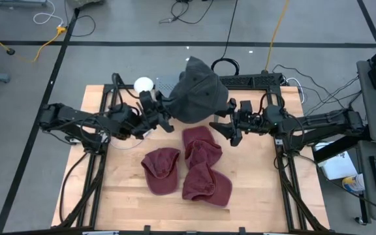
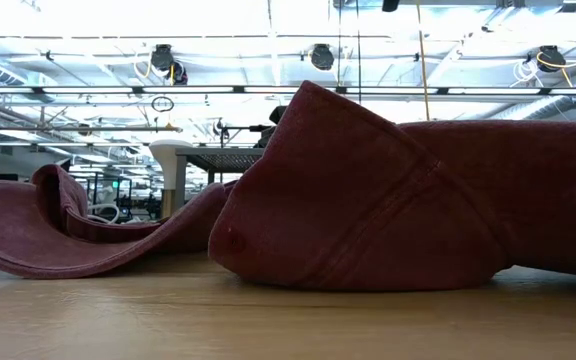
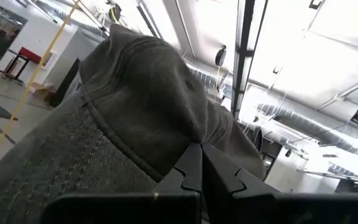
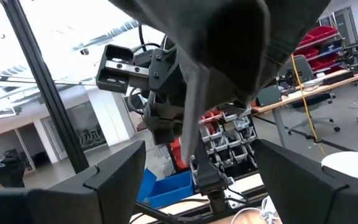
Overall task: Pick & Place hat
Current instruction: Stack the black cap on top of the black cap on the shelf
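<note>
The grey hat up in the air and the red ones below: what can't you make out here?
- Grey hat: the left gripper's hold spot is covered by fabric in the high view.
- White round thing: too small to identify, high view.
- Red hats: the low view's nearest one hides those behind.
- Right gripper: open, empty.

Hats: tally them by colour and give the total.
Dark grey hat, clamped in the shut left pincer: 1
Maroon hats on the table: 3, at and
Total: 4
</note>
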Available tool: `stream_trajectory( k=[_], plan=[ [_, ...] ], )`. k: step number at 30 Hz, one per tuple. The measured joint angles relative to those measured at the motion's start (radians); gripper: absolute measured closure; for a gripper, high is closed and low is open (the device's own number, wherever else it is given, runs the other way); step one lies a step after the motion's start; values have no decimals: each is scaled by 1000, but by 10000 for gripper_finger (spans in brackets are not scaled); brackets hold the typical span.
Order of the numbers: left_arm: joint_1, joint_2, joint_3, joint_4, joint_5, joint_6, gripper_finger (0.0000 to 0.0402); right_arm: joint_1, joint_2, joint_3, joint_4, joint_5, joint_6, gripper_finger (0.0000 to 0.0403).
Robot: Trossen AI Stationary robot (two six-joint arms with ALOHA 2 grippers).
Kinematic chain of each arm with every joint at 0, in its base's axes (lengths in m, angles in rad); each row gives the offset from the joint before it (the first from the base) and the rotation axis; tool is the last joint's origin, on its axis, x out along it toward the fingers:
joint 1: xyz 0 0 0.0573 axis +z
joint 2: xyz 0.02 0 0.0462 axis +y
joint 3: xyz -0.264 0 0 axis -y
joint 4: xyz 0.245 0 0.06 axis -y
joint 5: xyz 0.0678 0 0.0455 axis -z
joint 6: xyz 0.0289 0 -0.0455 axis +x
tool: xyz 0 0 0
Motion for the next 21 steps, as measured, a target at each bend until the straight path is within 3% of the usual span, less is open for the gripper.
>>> stream_trajectory(
  k=[16,21],
  plan=[
    [0,-3,0,-46,0,28,401,0,4,0,103,4,-16,112],
    [0,-2,0,-67,1,13,401,0,20,0,100,5,-10,145]
  ],
)
